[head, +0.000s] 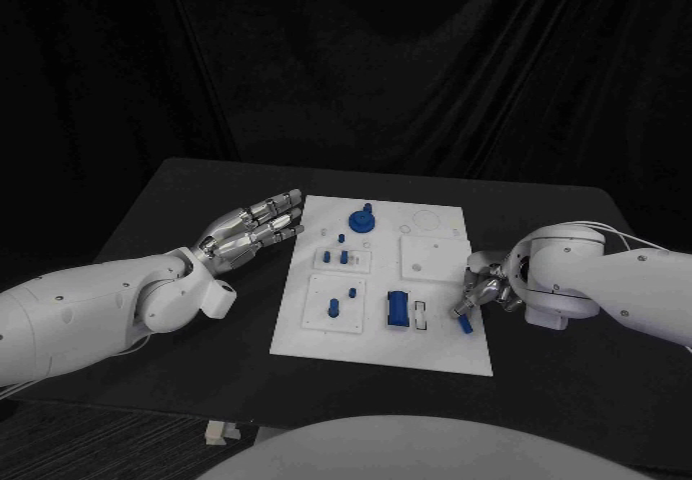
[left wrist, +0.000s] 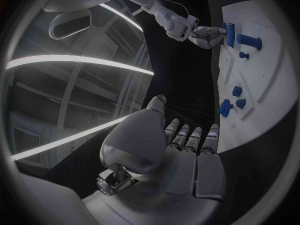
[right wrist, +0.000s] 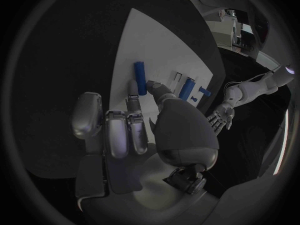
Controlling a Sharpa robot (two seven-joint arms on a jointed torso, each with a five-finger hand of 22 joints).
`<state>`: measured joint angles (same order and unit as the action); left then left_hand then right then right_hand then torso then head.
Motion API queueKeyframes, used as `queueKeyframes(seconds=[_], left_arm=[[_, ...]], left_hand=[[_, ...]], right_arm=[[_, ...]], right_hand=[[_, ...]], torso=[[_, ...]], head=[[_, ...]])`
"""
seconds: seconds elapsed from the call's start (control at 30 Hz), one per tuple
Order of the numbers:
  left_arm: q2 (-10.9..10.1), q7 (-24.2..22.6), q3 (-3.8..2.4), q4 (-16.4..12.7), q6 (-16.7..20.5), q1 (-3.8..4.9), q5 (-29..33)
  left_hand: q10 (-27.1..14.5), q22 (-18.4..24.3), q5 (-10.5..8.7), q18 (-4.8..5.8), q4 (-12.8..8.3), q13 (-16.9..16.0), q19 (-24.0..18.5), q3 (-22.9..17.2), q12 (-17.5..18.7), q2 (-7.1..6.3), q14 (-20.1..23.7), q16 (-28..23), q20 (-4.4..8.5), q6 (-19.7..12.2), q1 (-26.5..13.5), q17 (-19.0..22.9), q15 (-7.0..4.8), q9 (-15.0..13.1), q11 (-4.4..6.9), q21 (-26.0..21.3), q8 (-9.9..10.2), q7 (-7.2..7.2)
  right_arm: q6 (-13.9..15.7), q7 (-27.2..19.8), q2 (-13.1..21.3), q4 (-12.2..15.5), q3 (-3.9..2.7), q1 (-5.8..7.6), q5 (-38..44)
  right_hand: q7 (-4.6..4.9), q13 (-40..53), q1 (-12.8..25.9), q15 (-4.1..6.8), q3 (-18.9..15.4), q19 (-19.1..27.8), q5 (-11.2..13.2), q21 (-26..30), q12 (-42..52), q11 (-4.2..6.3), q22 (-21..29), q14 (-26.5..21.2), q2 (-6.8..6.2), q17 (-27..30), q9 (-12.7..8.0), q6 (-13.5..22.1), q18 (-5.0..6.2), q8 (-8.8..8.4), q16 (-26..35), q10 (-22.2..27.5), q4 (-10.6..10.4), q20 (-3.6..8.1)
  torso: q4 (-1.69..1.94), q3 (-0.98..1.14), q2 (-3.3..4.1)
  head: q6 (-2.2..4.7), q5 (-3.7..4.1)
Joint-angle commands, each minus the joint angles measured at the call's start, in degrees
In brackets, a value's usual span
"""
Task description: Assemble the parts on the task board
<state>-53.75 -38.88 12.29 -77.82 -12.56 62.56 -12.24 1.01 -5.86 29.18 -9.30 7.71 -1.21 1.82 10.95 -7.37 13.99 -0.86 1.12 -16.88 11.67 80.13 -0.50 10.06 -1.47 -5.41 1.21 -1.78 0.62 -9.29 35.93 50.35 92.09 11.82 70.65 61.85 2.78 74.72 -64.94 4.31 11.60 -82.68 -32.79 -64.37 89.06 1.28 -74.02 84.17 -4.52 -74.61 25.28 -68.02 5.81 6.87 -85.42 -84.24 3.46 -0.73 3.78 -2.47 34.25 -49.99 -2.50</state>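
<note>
head overhead, wrists close, sharing task board (head: 433,345)

A black desk (head: 173,200) stands in front of a dark curtain (head: 361,80) that hangs in folds behind it, the floor (head: 87,440) below looks striped, and long bright strips of light (left wrist: 75,60) glow up high.

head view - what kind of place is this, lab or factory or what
Probably a robotics lab test bench: a black table against dark drapes, a white task board with small blue parts, and two white arms with silver hands.
</note>
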Motion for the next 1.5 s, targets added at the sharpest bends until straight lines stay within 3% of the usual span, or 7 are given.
queueKeyframes(seconds=[0.03, 0.23, 0.57, 1.1, 1.23, 1.5], left_arm=[[0.1, -5.2, -0.06, 0.0, -0.8, -0.11, 0.3], [0.1, -5.2, -0.06, 0.0, -0.8, -0.14, 0.3], [0.2, -5.1, -0.06, 0.1, -0.9, -0.16, 0.3], [0.3, -5.0, -0.06, 0.1, -1.0, -0.21, 0.3], [0.3, -5.0, -0.06, 0.1, -1.1, -0.22, 0.3], [0.2, -4.9, -0.06, 0.0, -1.1, -0.24, 0.3]], left_hand=[[-0.3, -0.4, 1.11, -0.41, -1.5, -0.2, 0.5, -1.3, -1.1, 0.7, -0.3, 1.1, 0.12, 0.0, 0.1, -0.2, 0.59, -0.2, -0.73, 0.2, -0.2, 0.07], [-0.3, -0.4, 1.11, -0.41, -1.5, -0.2, 0.5, -1.3, -1.1, 0.7, -0.3, 1.1, 0.12, 0.0, 0.1, -0.2, 0.59, -0.2, -0.73, 0.2, -0.2, 0.07], [-0.3, -0.3, 1.16, -0.4, -1.6, -0.2, 0.5, -1.3, -1.1, 0.71, -0.3, 1.1, 0.12, -0.1, 0.1, -0.2, 0.6, -0.2, -0.79, 0.2, -0.2, 0.06], [-0.3, -0.3, 1.16, -0.4, -1.6, -0.2, 0.5, -1.3, -1.1, 0.71, -0.3, 1.1, 0.12, -0.1, 0.1, -0.2, 0.6, -0.2, -0.79, 0.2, -0.2, 0.06], [-0.3, -0.3, 1.16, -0.4, -1.6, -0.2, 0.5, -1.3, -1.1, 0.71, -0.3, 1.1, 0.12, -0.1, 0.1, -0.2, 0.6, -0.2, -0.79, 0.2, -0.2, 0.06], [-0.3, -0.3, 1.2, -0.38, -1.7, -0.2, 0.5, -1.4, -1.1, 0.72, -0.3, 1.1, 0.12, -0.1, 0.1, -0.2, 0.61, -0.2, -0.84, 0.2, -0.2, 0.05]], right_arm=[[4.6, 0.3, 0.1, 0.3, -0.01, -0.1, -8.5], [7.4, 0.2, -0.3, 0.2, -0.02, 0.04, -18.5], [10.1, 0.0, -1.2, -0.3, -0.02, 0.07, -25.8], [11.7, -0.1, -2.6, -1.1, -0.02, 0.02, -27.2], [11.3, 0.0, -3.0, -1.4, -0.02, -0.01, -27.0], [10.1, 0.3, -3.4, -1.7, -0.01, -0.08, -24.1]], right_hand=[[-0.45, 15.3, 0.5, 1.1, 9.4, 0.6, -2.9, 1.8, 0.9, 0.69, -8.8, 4.3, 0.69, -8.8, 1.8, 1.6, -0.48, 1.12, 0.7, -5.8, 2.4, -0.25], [-0.37, 15.3, 1.7, 1.09, 10.3, 0.9, -3.5, 2.7, 0.9, 0.64, -8.6, 4.2, 0.78, -8.4, 2.1, 2.1, -0.34, 1.17, 1.0, -5.8, 2.5, -0.24], [-0.35, 15.3, 3.7, 1.05, 11.1, 1.1, -3.3, 3.6, 0.9, 0.61, -8.4, 4.2, 0.9, -8.2, 2.5, 2.6, -0.21, 1.36, 1.2, -5.8, 2.2, -0.28], [-0.26, 15.3, 4.6, 0.99, 11.5, 1.2, -2.4, 4.3, 0.9, 0.53, -8.2, 4.2, 1.04, -8.2, 2.6, 3.2, -0.1, 1.28, 1.2, -5.8, 2.1, -0.32], [-0.22, 15.3, 5.2, 0.92, 11.7, 1.3, 0.1, 4.7, 0.9, 0.47, -8.1, 4.1, 1.1, -8.1, 2.9, 3.6, -0.04, 1.4, 1.3, -5.8, 2.2, -0.39], [-0.12, 15.3, 5.6, 0.85, 11.7, 1.5, 1.9, 5.4, 0.9, 0.38, -8.0, 4.0, 1.13, -7.8, 3.1, 4.1, 0.06, 1.39, 1.6, -5.8, 2.3, -0.46]], torso=[[0.02, 0.0, 0.0], [-0.01, 0.0, -0.01], [0.01, -0.01, -0.06], [0.0, -0.02, -0.01], [0.0, 0.0, -0.02], [0.04, -0.02, 0.0]], head=[[-0.01, 0.01], [-0.01, -0.11], [-0.01, -0.02], [-0.01, 0.04], [-0.01, -0.09], [-0.01, -0.09]])
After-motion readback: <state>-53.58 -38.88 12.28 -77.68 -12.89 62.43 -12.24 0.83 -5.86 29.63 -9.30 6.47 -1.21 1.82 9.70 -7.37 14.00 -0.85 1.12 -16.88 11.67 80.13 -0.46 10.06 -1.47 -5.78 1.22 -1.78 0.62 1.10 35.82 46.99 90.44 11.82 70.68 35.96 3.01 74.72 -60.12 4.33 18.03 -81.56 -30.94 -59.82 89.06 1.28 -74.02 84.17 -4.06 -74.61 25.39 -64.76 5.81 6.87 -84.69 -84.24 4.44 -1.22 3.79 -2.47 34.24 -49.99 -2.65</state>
